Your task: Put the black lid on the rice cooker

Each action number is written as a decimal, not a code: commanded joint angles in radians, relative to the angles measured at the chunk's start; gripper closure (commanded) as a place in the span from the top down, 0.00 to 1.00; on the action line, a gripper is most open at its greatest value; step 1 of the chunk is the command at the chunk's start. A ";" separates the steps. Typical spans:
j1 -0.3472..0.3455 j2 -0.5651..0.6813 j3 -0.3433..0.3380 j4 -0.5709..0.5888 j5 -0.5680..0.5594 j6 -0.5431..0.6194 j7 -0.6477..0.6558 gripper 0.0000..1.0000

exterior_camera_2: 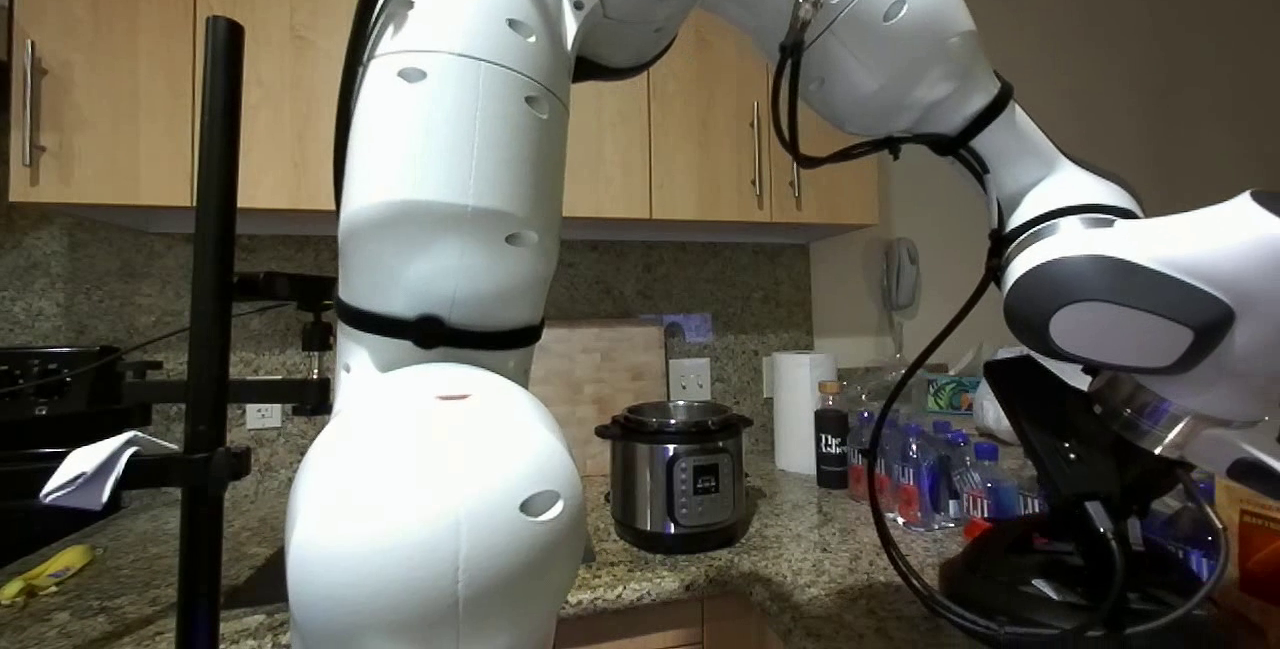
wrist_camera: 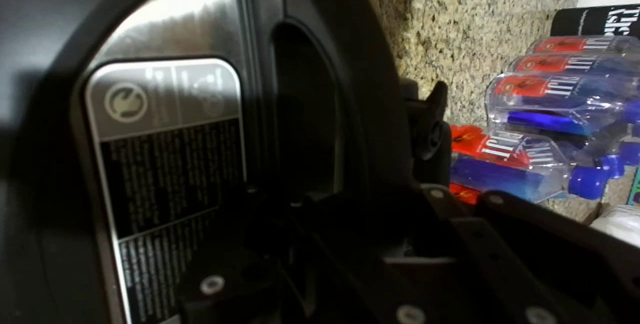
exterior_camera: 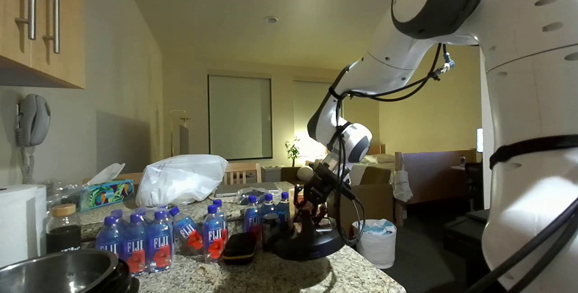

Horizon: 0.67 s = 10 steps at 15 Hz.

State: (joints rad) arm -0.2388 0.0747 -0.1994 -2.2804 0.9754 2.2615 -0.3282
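The round black lid [exterior_camera: 311,248] hangs above the counter near its end, its shadow falling on the granite below. My gripper [exterior_camera: 310,212] is shut on the lid's raised black handle from above. In the wrist view the dark lid [wrist_camera: 40,114] fills the left side, with a steel panel and printed label. Its handle [wrist_camera: 367,114] runs down into the gripper [wrist_camera: 360,209], whose fingertips are too dark to make out well. The rice cooker [exterior_camera_2: 640,489] stands upright away from the lid, its steel inner pot uncovered. An exterior view shows only part of the cooker's rim [exterior_camera: 63,261].
Several water bottles [exterior_camera: 160,241] stand between cooker and lid, one leaning. A black case [exterior_camera: 240,248] and a dark can [exterior_camera: 271,227] sit close to the lid. Near the cooker are a black flask [exterior_camera_2: 831,439] and paper towels [exterior_camera_2: 800,414]. A white bag [exterior_camera: 180,180] lies behind.
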 commanded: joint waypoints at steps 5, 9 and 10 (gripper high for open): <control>0.027 -0.159 0.001 -0.063 -0.060 -0.017 0.016 0.01; 0.031 -0.150 0.000 -0.047 -0.124 -0.025 0.051 0.00; 0.034 -0.109 -0.001 -0.043 -0.088 -0.001 0.009 0.00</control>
State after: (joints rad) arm -0.2089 -0.0335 -0.1955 -2.3241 0.8881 2.2614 -0.3208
